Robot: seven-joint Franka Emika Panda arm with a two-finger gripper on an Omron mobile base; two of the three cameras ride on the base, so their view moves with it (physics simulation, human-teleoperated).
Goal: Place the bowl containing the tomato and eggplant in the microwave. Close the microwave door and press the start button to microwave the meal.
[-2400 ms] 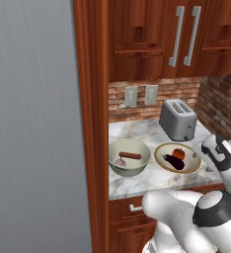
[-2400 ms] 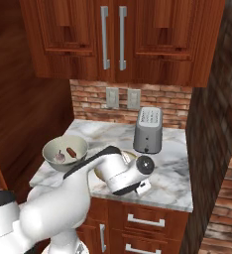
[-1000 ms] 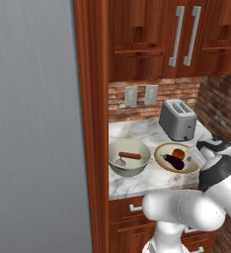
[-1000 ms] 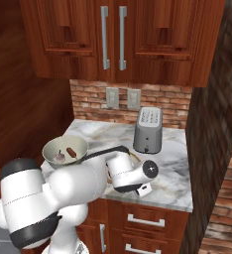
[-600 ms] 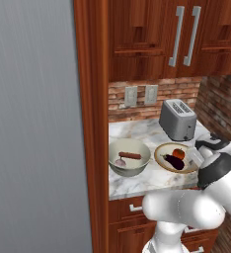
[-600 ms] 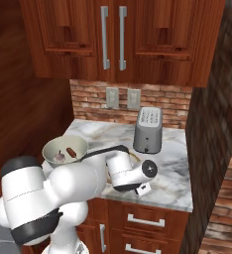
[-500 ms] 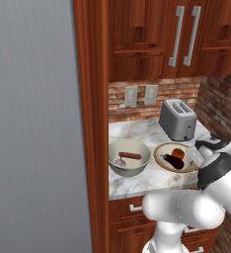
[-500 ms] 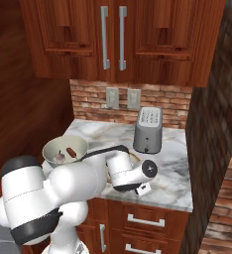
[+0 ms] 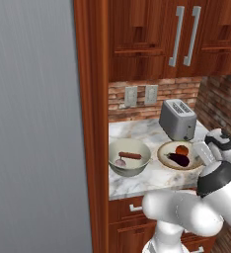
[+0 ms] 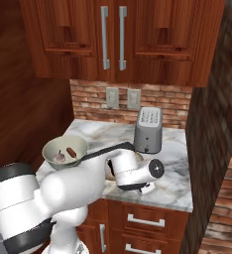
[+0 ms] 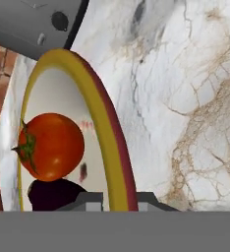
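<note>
Landmark: the toaster (image 9: 177, 119), grey, stands at the back of the marble bench (image 9: 152, 175), below the brick wall and its two outlets (image 9: 140, 95).
Neighbours: a deeper pale bowl (image 9: 129, 157) holding a sausage (image 9: 131, 155) sits in front and to the left of the toaster, just beside the tan-rimmed bowl (image 9: 179, 156).
Task things: the tan-rimmed bowl lies on the bench right in front of the toaster; the tomato (image 9: 181, 149) and the eggplant (image 9: 177, 159) rest inside it, the tomato on the toaster side.
In the way: in the right base view the white arm (image 10: 123, 168) covers nearly all of the tan-rimmed bowl; the deeper bowl and toaster stay visible there.
View differences: the left base view shows both bowls, the tan-rimmed one with its right edge hidden by the gripper; the hand view shows the tan rim edge-on, the tomato close up with the eggplant behind it, and the toaster's base at the top corner.
Tool: the tool (image 11: 118, 201) has one fingertip (image 11: 90, 200) inside the rim and the other outside, clamped narrowly on the tan-rimmed bowl's rim on the side away from the deeper bowl.
</note>
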